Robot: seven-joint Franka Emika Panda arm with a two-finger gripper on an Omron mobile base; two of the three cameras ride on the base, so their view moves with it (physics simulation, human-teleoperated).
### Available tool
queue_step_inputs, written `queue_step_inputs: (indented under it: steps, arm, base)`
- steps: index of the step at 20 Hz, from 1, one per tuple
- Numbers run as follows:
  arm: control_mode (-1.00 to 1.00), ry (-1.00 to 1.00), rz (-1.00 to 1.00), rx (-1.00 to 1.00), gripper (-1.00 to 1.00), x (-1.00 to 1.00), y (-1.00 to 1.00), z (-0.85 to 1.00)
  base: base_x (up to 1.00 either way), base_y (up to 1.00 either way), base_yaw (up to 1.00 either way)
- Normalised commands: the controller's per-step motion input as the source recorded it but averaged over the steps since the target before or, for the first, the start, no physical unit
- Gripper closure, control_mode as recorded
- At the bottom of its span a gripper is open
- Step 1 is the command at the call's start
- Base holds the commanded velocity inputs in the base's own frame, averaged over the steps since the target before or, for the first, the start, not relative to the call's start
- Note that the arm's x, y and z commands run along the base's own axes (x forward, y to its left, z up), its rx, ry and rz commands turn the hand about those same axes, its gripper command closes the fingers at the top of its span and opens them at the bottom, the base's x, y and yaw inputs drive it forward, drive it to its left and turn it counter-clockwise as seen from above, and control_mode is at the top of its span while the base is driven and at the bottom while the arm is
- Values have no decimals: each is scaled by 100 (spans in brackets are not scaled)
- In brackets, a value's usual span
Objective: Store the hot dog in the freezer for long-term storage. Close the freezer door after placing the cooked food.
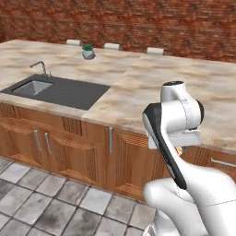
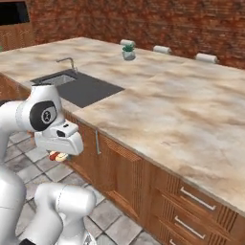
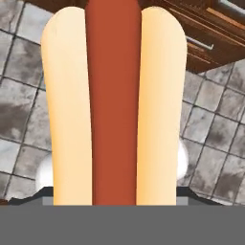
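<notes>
Hot dog [image 3: 114, 103]: it sits right in front of my hand camera, very close, held up above the tiled floor [image 3: 210, 143]. In the right base view a small red and tan piece of it [image 2: 57, 156] shows just under my wrist, beside the wooden cabinets [image 2: 125, 178].

My gripper: I cannot see my fingertips, because the bun covers the place where they should be. From how the hot dog hangs there in the air at my hand, I judge that I am clamped on it, near its lower end.

Long axis: the sausage runs across the direction my hand looks, from the bottom of the hand view to its top, with one tan half of the bun on each side.

Freezer: the views here give me the island counter [image 1: 138, 87], the sink [image 1: 55, 90] and the brick wall [image 1: 138, 23]. So I judge that the freezer lies behind or to one side of the base, and the coming move is a turn or a drive, not a reach.

Arm: folded close to my base, hand low and pointing down at the floor.

Count: one hot dog, one sink, one faucet [image 1: 42, 67], one small potted plant [image 1: 88, 51], three white objects [image 1: 112, 46] along the far edge of the counter.

Task so far: hot dog is in hand, not yet stored; door step not yet done.
</notes>
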Motion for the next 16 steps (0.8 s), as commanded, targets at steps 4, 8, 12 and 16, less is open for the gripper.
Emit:
queue_step_inputs:
  steps: [4,8,12,16]
  arm:
    - [100,0,0,0,100,0,0,0]
    - [100,0,0,0,100,0,0,0]
    - [100,0,0,0,100,0,0,0]
    - [100,0,0,0,100,0,0,0]
  base:
    - [18,0,97]
    - [31,-6,95]
    - [91,14,60]
    - [97,40,28]
